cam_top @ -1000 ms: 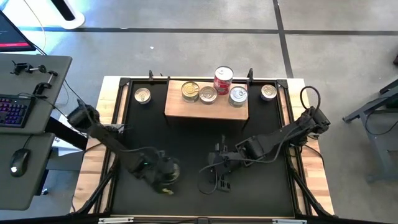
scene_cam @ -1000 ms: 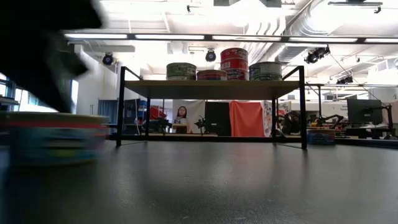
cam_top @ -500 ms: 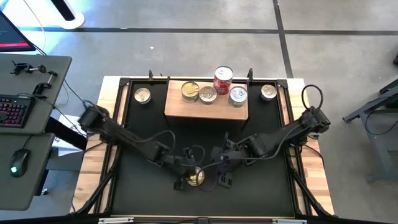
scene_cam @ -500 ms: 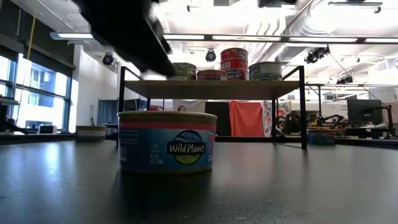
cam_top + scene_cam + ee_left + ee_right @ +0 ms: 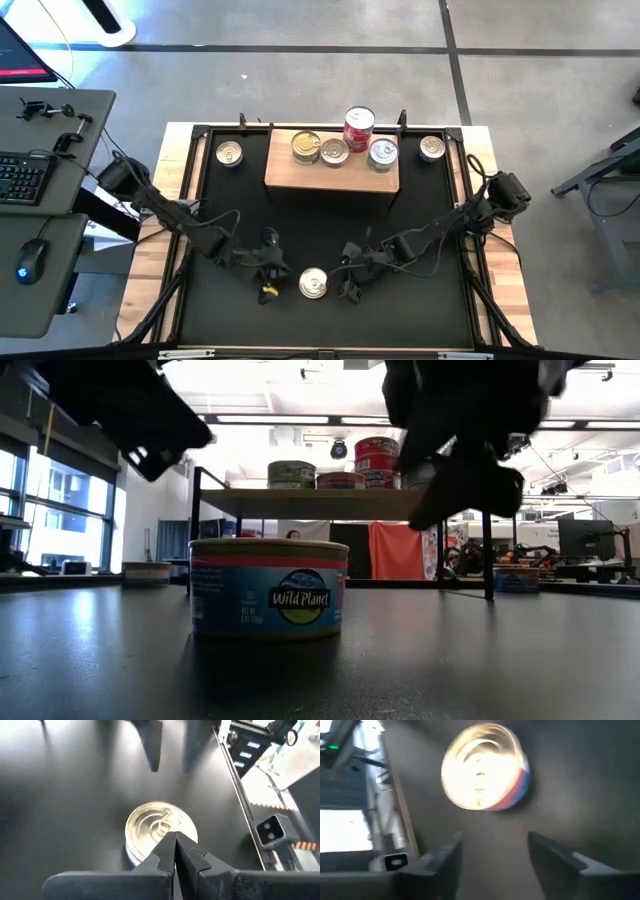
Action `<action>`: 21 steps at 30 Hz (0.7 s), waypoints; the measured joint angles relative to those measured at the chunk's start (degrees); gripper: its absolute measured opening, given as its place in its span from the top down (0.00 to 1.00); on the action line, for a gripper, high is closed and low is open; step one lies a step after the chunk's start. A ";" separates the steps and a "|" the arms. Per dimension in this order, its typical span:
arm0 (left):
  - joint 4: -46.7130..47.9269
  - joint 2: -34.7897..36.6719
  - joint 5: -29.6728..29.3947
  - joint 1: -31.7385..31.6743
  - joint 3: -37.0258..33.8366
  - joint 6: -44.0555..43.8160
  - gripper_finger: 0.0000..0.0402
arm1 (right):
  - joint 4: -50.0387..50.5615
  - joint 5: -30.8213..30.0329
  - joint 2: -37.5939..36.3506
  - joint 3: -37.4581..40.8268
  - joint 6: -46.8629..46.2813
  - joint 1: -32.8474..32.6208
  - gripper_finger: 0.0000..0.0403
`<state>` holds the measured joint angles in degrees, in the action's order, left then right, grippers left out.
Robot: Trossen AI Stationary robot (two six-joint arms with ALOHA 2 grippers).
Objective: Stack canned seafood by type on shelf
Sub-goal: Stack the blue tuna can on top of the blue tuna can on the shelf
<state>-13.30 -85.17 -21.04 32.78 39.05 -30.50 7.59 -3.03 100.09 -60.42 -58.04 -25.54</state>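
A blue tin with a pink band and gold lid [image 5: 313,284] [image 5: 268,588] [image 5: 160,826] [image 5: 485,767] stands upright on the black mat near its near edge. My left gripper [image 5: 270,268] [image 5: 175,851] is shut, just left of the tin and raised above the mat, touching nothing. My right gripper [image 5: 350,281] [image 5: 495,855] is open, just right of the tin, its fingers pointing toward it without touching. The wooden shelf [image 5: 290,170] [image 5: 340,504] at the far side carries three tins in a row and a stack of red ones [image 5: 359,128].
One loose tin [image 5: 229,153] stands on the mat left of the shelf and another [image 5: 431,148] right of it. Bare mat [image 5: 330,225] lies between shelf and grippers. A desk with keyboard and mouse [image 5: 30,180] stands left of the table.
My left gripper brought the blue tin from the near left of the mat toward its middle, left it standing there, then drew back toward the left. My right gripper moved a little toward the near edge and the tin.
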 joint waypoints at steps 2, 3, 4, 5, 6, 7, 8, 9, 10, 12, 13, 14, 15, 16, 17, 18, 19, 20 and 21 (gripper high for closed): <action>-3.67 -3.36 -0.69 0.42 0.46 1.76 1.00 | 0.08 -1.87 0.26 1.06 -0.02 -0.28 0.60; -4.75 -5.24 -0.63 0.41 1.49 3.07 1.00 | 0.02 -2.09 0.41 1.26 0.00 -0.30 0.67; -4.78 -6.91 -0.46 0.30 2.84 4.57 1.00 | 0.28 -2.08 0.68 1.30 0.24 -0.33 0.76; -4.39 -8.58 -0.45 0.16 4.19 6.26 1.00 | 0.24 -1.94 1.28 1.26 0.78 -0.29 0.85; -3.56 -10.16 -0.44 0.07 5.50 7.89 1.00 | 0.03 -1.56 1.78 1.17 1.30 -0.21 0.92; -2.56 -11.89 -0.41 -0.17 6.66 9.06 1.00 | -0.13 -1.46 2.40 1.17 1.69 -0.20 0.96; -1.17 -13.51 -0.30 -0.29 7.59 9.48 1.00 | -0.50 -1.46 3.14 1.17 1.35 -0.19 0.96; -0.29 -14.82 -0.18 -0.48 8.32 9.58 1.00 | -1.27 -1.46 3.80 1.17 0.88 -0.18 0.96; 0.02 -15.78 0.00 -0.58 9.05 9.48 1.00 | -1.69 -1.43 4.48 1.17 0.24 -0.18 0.96; -0.09 -16.94 0.98 -0.58 10.46 9.10 1.00 | -2.63 -1.38 5.79 1.17 -0.50 -0.31 0.99; 0.41 -17.18 1.06 -0.58 10.68 8.51 1.00 | -3.60 -1.35 6.42 1.17 -0.71 -0.47 0.99; 1.32 -17.26 1.05 -0.56 10.71 7.42 1.00 | -4.46 -1.34 6.81 1.17 -1.29 -0.61 0.99; 1.97 -17.31 1.03 -0.58 10.60 6.66 1.00 | -5.15 -1.34 7.00 1.17 -1.70 -0.75 0.99; 2.44 -17.24 1.02 -0.53 10.43 6.31 1.00 | -6.15 -1.32 7.35 1.17 -1.89 -0.81 0.99; 2.82 -17.15 0.87 -0.51 10.36 6.29 1.00 | -7.14 -1.33 7.60 1.14 -1.93 -0.95 1.00; 2.73 -17.08 0.86 -0.51 10.41 6.37 1.00 | -7.32 -1.34 7.81 1.11 -1.90 -1.17 1.00; 2.97 -17.03 0.86 -0.50 10.45 6.60 1.00 | -7.03 -1.37 8.06 1.11 -1.90 -1.25 1.00; 3.65 -17.00 0.88 -0.51 10.45 6.61 1.00 | -7.01 -1.46 8.35 1.11 -1.90 -1.25 1.00; 4.49 -17.02 0.88 -0.51 10.45 6.60 1.00 | -6.97 -1.68 8.59 1.11 -1.92 -1.25 1.00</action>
<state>-8.81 -102.19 -20.16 32.27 49.49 -23.90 0.62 -4.71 108.68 -59.31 -59.96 -26.79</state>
